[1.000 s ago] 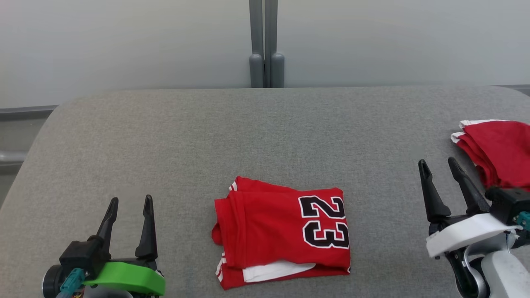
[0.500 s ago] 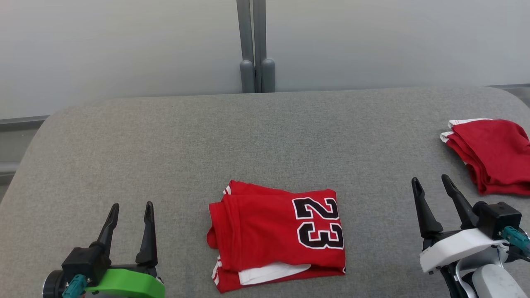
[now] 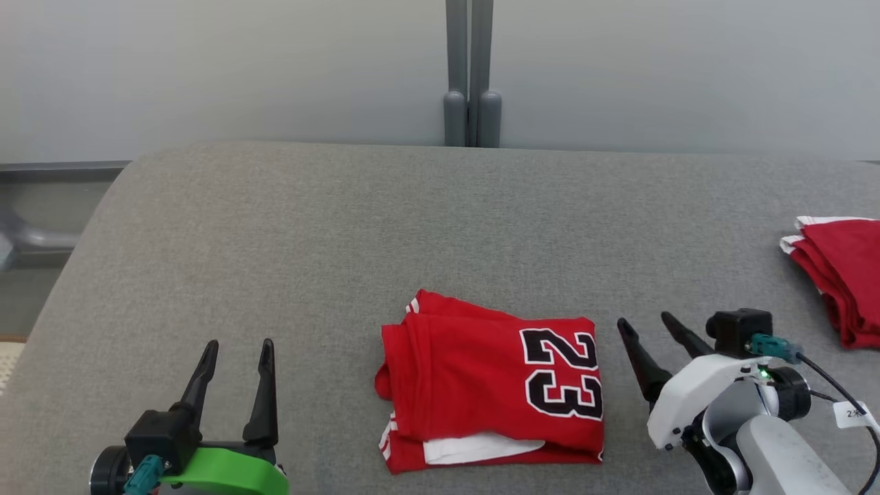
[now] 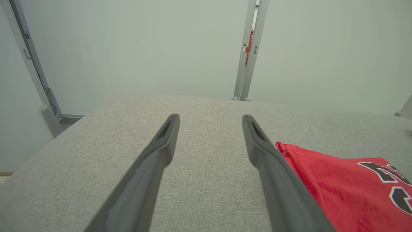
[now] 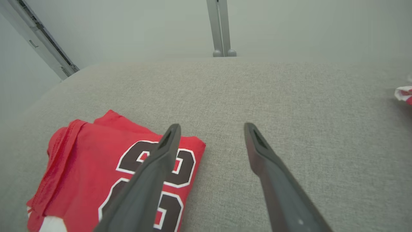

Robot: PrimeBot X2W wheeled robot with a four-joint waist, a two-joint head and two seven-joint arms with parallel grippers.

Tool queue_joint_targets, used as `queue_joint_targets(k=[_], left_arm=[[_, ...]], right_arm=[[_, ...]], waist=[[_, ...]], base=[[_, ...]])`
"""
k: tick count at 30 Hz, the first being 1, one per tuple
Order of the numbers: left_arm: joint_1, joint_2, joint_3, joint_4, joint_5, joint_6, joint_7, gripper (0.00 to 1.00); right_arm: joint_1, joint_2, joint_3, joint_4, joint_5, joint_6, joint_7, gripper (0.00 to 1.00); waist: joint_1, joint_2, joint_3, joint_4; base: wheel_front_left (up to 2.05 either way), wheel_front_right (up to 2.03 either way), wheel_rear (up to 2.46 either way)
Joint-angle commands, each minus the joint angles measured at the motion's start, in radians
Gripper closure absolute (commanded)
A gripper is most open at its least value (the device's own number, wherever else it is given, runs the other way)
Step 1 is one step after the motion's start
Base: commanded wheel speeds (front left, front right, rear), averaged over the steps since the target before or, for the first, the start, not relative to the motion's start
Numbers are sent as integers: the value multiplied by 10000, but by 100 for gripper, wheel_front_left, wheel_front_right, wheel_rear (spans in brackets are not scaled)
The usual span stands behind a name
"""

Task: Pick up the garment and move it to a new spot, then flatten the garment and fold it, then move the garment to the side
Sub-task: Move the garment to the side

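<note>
Both left gripper [image 3: 239, 344] and right gripper [image 3: 645, 320] stand open, empty; pinching one layer of the lower-centre jersey [image 3: 474, 385] could unfold it.

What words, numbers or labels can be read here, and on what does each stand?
"23": black, white-edged numerals on the folded red jersey, lying sideways in the head view.
White tag at the head view's lower right: too small to read.
</note>
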Motion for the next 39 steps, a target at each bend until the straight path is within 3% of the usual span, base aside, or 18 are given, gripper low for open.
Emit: queue_joint_targets(k=[1,9,17,18,19,20,21,30,39], left_arm=[[-143,-1,13,38,72,-56,-47,0],[-265,-111,113,196,125,-164,-47,0],[-355,-206,200,291,249,-219,-48,0],[-361,-206,203,304,261,-234,-48,0],[-385,-212,200,307,288,-239,-49,0],[-392,-219,202,305,309,-239,-48,0],[-386,-221,207,310,333,-247,-48,0],[-350,-246,54,250,392,-365,-48,0],[-660,-436,-500,181,447,-531,-46,0]], right_arm=[[-115,20,20,255,69,-2,249,0],[-389,419,-51,1583,795,-2,1935,0],[-405,625,-32,2093,1244,-2,2803,0],[-413,633,-1,2067,1300,-2,2808,12],[-424,643,57,2008,1358,-2,2767,57],[-434,626,95,1944,1388,-2,2674,67],[-467,597,107,1878,1439,-2,2566,100],[-814,135,121,1631,1573,-4,1833,100],[-1252,-689,135,1150,1561,-4,1854,100]], waist=[[0,0,119,461],[0,0,428,1135],[0,0,571,1220],[0,0,573,1206],[0,0,569,1183],[0,0,559,1159],[0,0,546,1125],[0,0,342,559],[0,0,319,-1121]], base=[[0,0,0],[0,0,0],[0,0,0],[0,0,0],[0,0,0],[0,0,0],[0,0,0],[0,0,0],[0,0,0]])
